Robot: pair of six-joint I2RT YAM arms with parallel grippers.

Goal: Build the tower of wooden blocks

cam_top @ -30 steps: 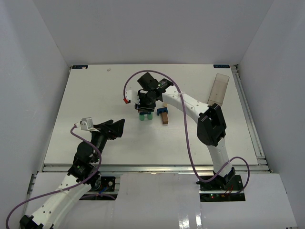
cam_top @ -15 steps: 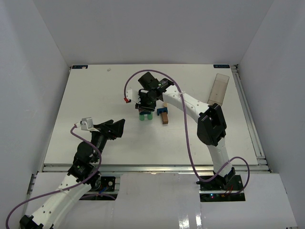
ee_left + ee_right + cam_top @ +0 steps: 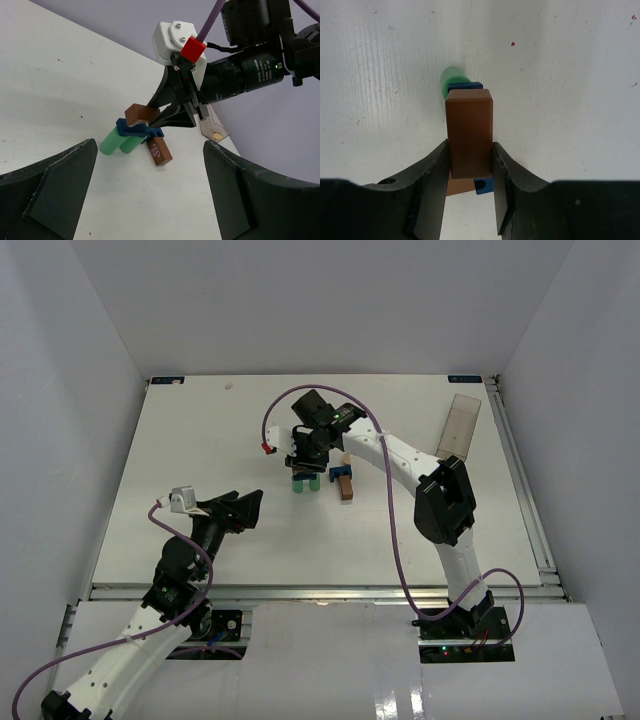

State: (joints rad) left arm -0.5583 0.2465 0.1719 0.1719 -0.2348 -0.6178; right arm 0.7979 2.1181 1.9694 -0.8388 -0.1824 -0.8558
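Right arm (image 3: pixel 400 455) stretches forward, right end effector (image 3: pixel 469 150) pinching a brown block (image 3: pixel 469 125); left end effector (image 3: pixel 250 505), raised, spread wide.

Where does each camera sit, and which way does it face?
Top external: above and behind the bases, facing down on the table; both arms show, left gripper and right gripper.
Left wrist: on the left arm, facing across the table at the right gripper and green cylinders; its left fingers frame the bottom.
Right wrist: on the right arm, facing down at the brown block; its right fingers clamp it.
Shared: both wrist views show the brown block above a blue piece.
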